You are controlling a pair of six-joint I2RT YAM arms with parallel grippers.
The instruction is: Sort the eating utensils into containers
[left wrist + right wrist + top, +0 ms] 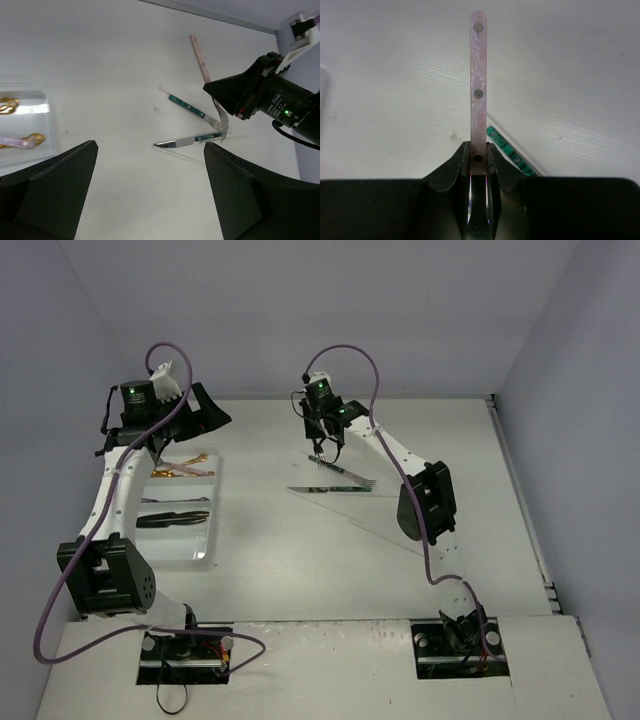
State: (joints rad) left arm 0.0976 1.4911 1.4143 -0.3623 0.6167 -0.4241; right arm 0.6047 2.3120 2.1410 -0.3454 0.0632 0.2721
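Right pincer (478, 151) pinches the slim pink-handled metal utensil (478, 75), handle jutting out past the fingers, mid-surface beside a green-handled silver knife (186, 142). Left pincer (150, 148) is spread wide and empty near the white divided plastic tray (205, 540).

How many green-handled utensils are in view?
2. A green-handled utensil lies on the table; a green-handled knife lies beside it, nearer the arm bases. Both are outside the tray. More could be hidden in the tray.
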